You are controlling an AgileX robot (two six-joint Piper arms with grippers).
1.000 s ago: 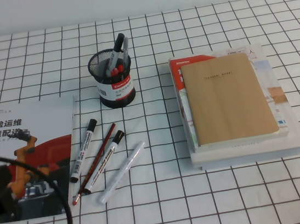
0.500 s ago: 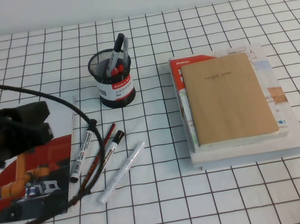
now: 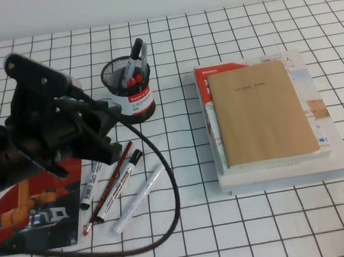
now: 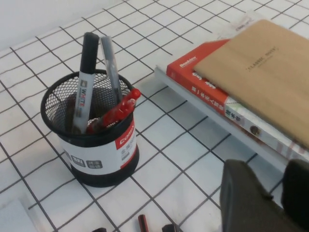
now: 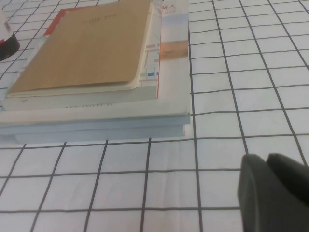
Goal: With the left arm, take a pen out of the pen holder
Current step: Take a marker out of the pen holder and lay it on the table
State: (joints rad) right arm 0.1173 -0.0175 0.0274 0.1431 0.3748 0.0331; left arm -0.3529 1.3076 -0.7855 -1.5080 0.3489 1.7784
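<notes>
Step in hand: approach. Left end effector (image 4: pixel 287 169) sits just beside the pen holder (image 3: pixel 133 102), narrowly spread, empty — marker pens (image 3: pixel 136 60) stand inside. Right end effector (image 5: pixel 270 162), pressed together, is well apart from the holder, books (image 3: pixel 265 116) between. Next, likely: rise over the rim and pinch one pen.

Hidden and truncated items:
- The left arm (image 3: pixel 40 139) covers most of the brochure (image 3: pixel 37 216) at 8 o'clock on the tabletop (image 3: pixel 266 217).
- It also covers the cap end of one loose marker (image 3: pixel 88 189).
- The lower ends of the pens (image 4: pixel 86 72) are concealed inside the pen holder (image 4: pixel 96 154).
- The left end effector (image 4: pixel 282 169) and the right end effector (image 5: pixel 268 162) are each cut off by the frame edge.
- Spine lettering on the book stack (image 5: pixel 96 104) is too blurred to read.
</notes>
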